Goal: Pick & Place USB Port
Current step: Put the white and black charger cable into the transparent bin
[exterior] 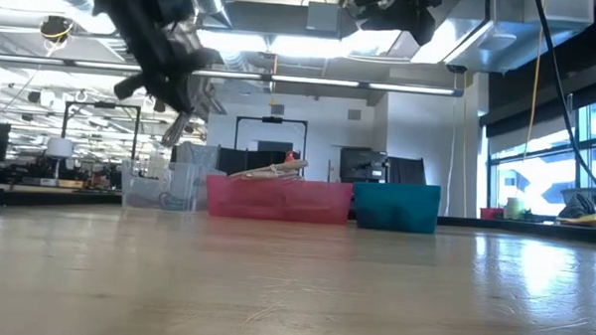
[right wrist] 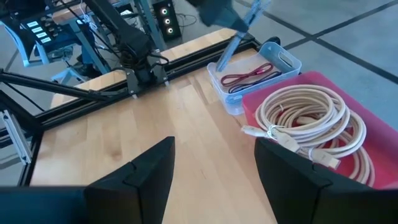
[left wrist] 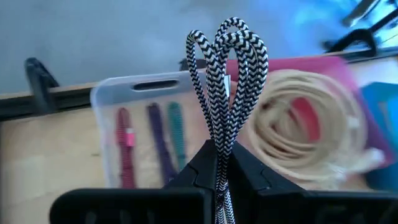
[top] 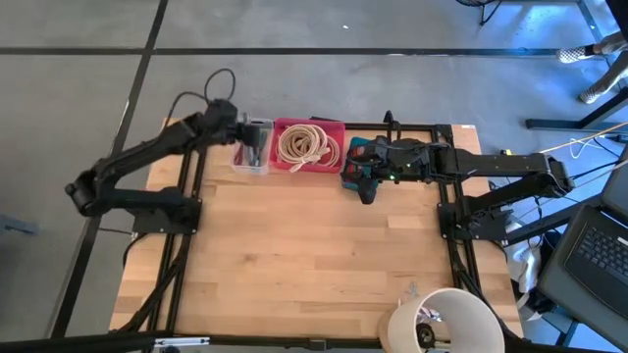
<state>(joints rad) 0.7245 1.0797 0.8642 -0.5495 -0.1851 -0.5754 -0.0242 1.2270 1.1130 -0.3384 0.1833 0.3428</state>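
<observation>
Braided cable (left wrist: 225, 81), left tool (left wrist: 217, 163) pinching, above apparently clear bin (left wrist: 149, 134)

Grey concrete floor (top: 294, 25) with dark seam lines around the wooden table (top: 314, 265). Open workshop hall beyond: bright strip lights (exterior: 311, 83) and exposed ducts overhead, white back wall (exterior: 418, 132), tall windows (exterior: 542, 166) on one side, desks with monitors (exterior: 363, 165). A laptop (top: 599, 245) sits beside the table.
</observation>
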